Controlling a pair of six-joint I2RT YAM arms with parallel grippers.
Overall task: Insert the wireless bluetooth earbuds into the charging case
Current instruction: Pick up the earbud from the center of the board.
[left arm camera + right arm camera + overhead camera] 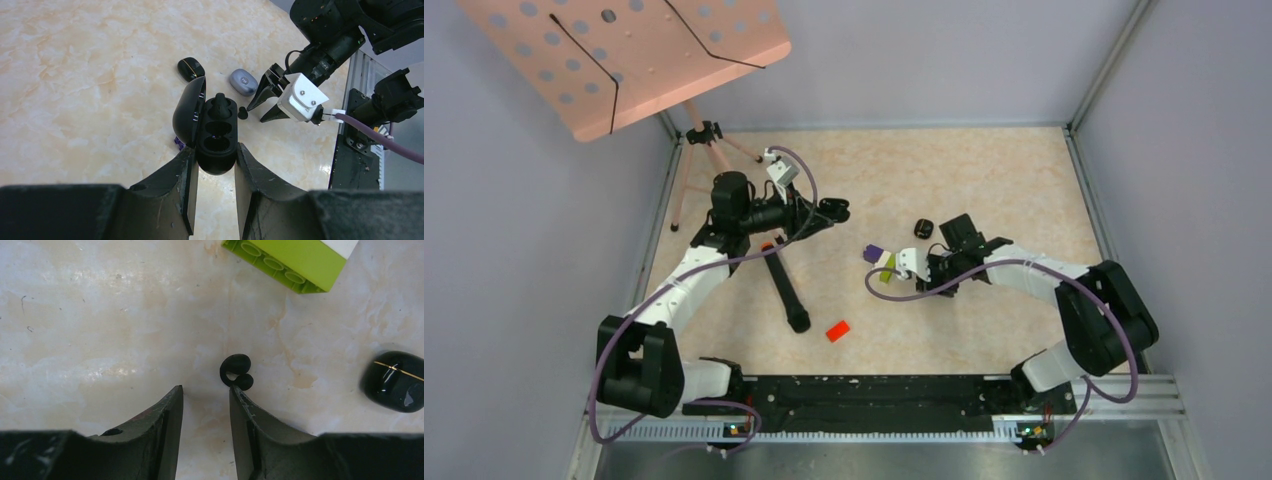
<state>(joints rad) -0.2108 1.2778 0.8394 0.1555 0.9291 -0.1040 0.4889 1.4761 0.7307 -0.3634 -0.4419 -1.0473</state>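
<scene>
Hold the open case (216, 159) level in the clenched left jaws, seated bud (220, 102) in place, a socket free. With right jaws parted and empty, shift sideways to bracket the loose bud (236, 372) on the tabletop (100, 315), now against one fingertip (242, 410) outside the gap; close gently, no flicking toward the block (290, 262) beyond.

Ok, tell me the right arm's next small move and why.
Probably ease the right tool forward and sideways until the black earbud sits between its jaws. The earbud lies on the table just past one fingertip, outside the open gap. The left tool holds the open case, one slot looking empty.
</scene>
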